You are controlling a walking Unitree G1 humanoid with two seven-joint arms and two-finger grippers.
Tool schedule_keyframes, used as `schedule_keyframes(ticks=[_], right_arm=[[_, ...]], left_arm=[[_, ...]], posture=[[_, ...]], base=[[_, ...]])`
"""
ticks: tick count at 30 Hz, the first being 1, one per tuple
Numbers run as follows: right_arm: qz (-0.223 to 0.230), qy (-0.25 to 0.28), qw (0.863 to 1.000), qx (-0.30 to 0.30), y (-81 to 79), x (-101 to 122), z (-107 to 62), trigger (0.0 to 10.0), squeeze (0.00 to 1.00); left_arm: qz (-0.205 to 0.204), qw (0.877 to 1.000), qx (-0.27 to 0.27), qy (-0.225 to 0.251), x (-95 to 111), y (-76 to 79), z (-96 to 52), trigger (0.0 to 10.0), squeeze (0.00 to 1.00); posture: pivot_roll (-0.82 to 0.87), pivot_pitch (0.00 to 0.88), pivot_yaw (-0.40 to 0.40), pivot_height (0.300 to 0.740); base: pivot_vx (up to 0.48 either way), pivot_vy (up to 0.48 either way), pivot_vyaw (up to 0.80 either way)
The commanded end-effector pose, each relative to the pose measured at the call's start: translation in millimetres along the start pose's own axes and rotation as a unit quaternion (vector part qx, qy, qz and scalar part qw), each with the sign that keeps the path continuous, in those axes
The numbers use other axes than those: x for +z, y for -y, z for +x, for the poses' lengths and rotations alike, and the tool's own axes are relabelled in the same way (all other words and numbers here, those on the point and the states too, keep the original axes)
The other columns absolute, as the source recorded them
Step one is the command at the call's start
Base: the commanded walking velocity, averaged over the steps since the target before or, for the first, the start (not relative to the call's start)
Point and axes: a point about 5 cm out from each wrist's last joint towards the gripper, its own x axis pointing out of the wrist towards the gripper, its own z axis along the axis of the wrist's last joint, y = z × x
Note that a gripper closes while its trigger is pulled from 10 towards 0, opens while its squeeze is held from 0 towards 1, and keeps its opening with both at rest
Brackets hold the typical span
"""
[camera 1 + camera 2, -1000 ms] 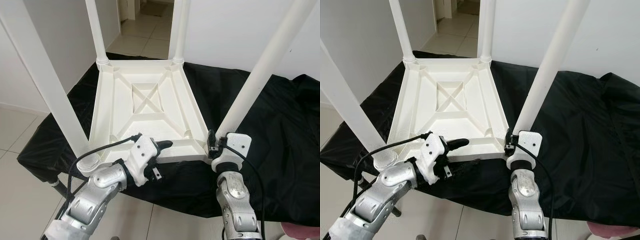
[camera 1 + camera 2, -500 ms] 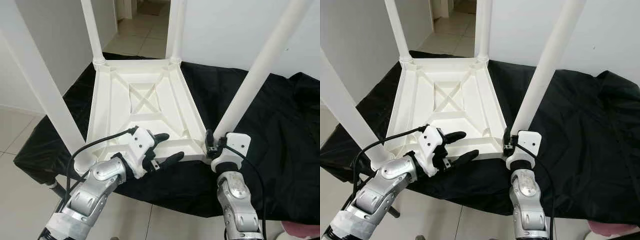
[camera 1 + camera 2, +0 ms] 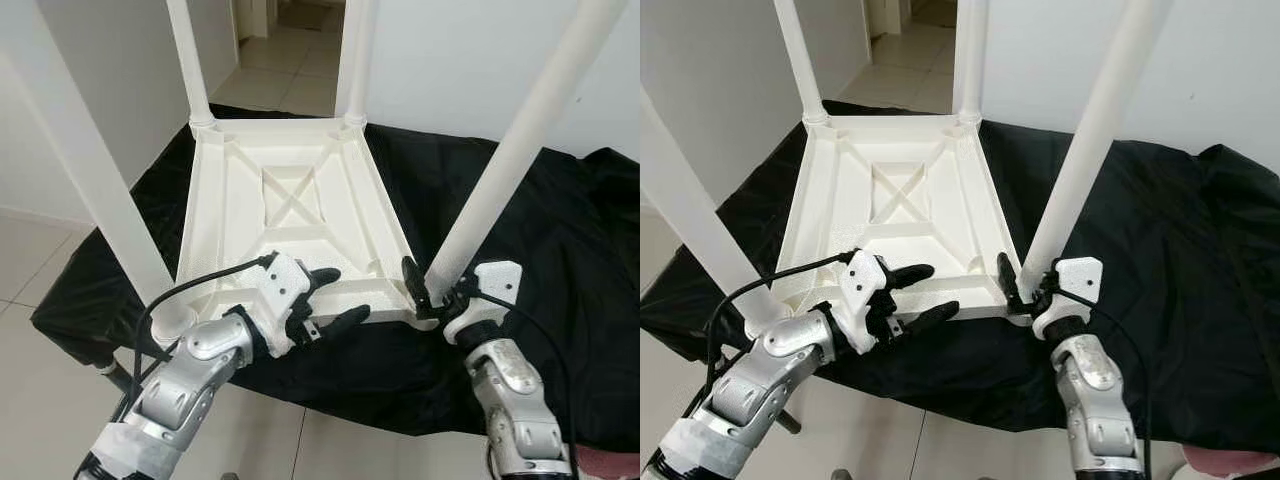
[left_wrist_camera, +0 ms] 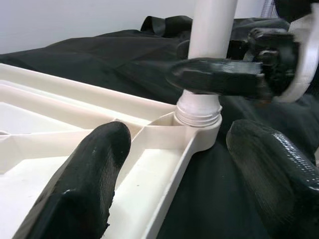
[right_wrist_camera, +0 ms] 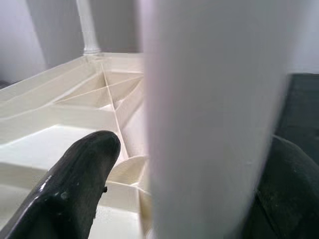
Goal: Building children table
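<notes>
Left eye view: a white plastic children's table [image 3: 290, 215] lies upside down on a black cloth [image 3: 560, 260] covering a work surface, its four white legs pointing upward. The left gripper [image 3: 335, 296] is at the near edge of the tabletop's ribbed underside, its fingers spread apart, one above the rim and one just outside it over the cloth, holding nothing. The right gripper [image 3: 430, 300] is at the near right corner, its fingers set on either side of the base of the near right leg [image 3: 500, 170], where the leg meets its corner socket. Right eye view: the same arrangement is confirmed; the left gripper straddles the near rim between the two near legs, and the right gripper's visible finger [image 3: 1006, 278] stands beside the foot of the near right leg; the near left leg [image 3: 695, 235] stands well apart from both grippers. Left wrist view: the two black fingers [image 4: 89, 179] are widely separated, one over the tabletop's inner tray, the other over the cloth; beyond them the corner socket [image 4: 199, 117] holds the leg, with the right gripper open around it. Right wrist view: the leg [image 5: 209, 119] stands directly between the fingers [image 5: 75, 174], not gripped.
</notes>
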Motion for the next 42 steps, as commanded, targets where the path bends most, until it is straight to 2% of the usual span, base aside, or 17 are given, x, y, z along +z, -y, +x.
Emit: schedule_keyframes(ticks=[1, 10, 16, 24, 28, 29, 30, 31, 42], right_arm=[[0.012, -0.014, 0.998, 0.055, 3.6, -3.9, -0.7, 10.0, 0.00], [-0.013, -0.040, 0.994, 0.103, 17.8, -10.2, 11.9, 10.0, 0.00], [-0.027, -0.055, 0.990, 0.123, 23.7, -17.1, 16.0, 10.0, 0.00], [-0.035, -0.055, 0.989, 0.134, 25.7, -19.0, 26.1, 10.0, 0.00], [-0.043, -0.048, 0.987, 0.150, 24.5, -17.4, 33.8, 10.0, 0.00], [-0.044, -0.048, 0.986, 0.151, 25.2, -17.5, 34.6, 3.4, 0.00], [-0.044, -0.048, 0.986, 0.151, 25.2, -17.5, 34.6, 3.4, 0.00], [-0.044, -0.048, 0.986, 0.152, 25.7, -18.0, 34.7, 0.0, 0.00], [-0.029, -0.049, 0.989, 0.136, 24.2, -21.6, 25.2, 0.0, 0.00]], left_arm=[[-0.003, 0.997, -0.081, -0.016, -4.9, 11.3, 0.8, 10.0, 0.00], [0.015, 0.994, -0.106, -0.035, -8.9, 16.7, 4.3, 10.0, 0.00], [0.021, 0.995, -0.096, -0.033, -10.0, 19.5, 9.2, 10.0, 0.00], [0.020, 0.995, -0.095, -0.025, -7.0, 22.4, 15.7, 10.0, 0.00], [0.026, 0.996, -0.085, -0.019, -4.7, 18.7, 19.8, 10.0, 0.00], [0.026, 0.996, -0.084, -0.018, -4.5, 18.5, 20.2, 10.0, 0.00], [0.026, 0.996, -0.084, -0.018, -4.5, 18.5, 20.2, 10.0, 0.00], [0.025, 0.996, -0.083, -0.017, -4.4, 18.8, 20.3, 10.0, 0.00], [0.021, 0.996, -0.082, -0.017, -5.6, 22.0, 18.9, 10.0, 0.00]], posture=[[-0.09, 0.000, -0.028, 0.740], [-0.08, 0.000, -0.022, 0.740], [-0.08, 0.000, -0.016, 0.740], [-0.08, 0.000, -0.019, 0.740], [-0.08, 0.000, -0.023, 0.740], [-0.08, 0.000, -0.025, 0.740], [-0.08, 0.000, -0.025, 0.740], [-0.08, 0.000, -0.027, 0.740], [-0.09, 0.000, -0.025, 0.740]], base=[[0.000, 0.000, 0.00], [0.000, 0.000, 0.00], [0.000, 0.000, 0.00], [0.000, 0.000, 0.00], [0.000, 0.000, 0.00], [0.000, 0.000, 0.00], [0.000, 0.000, 0.00], [0.000, 0.000, 0.00], [0.000, 0.000, 0.00]])
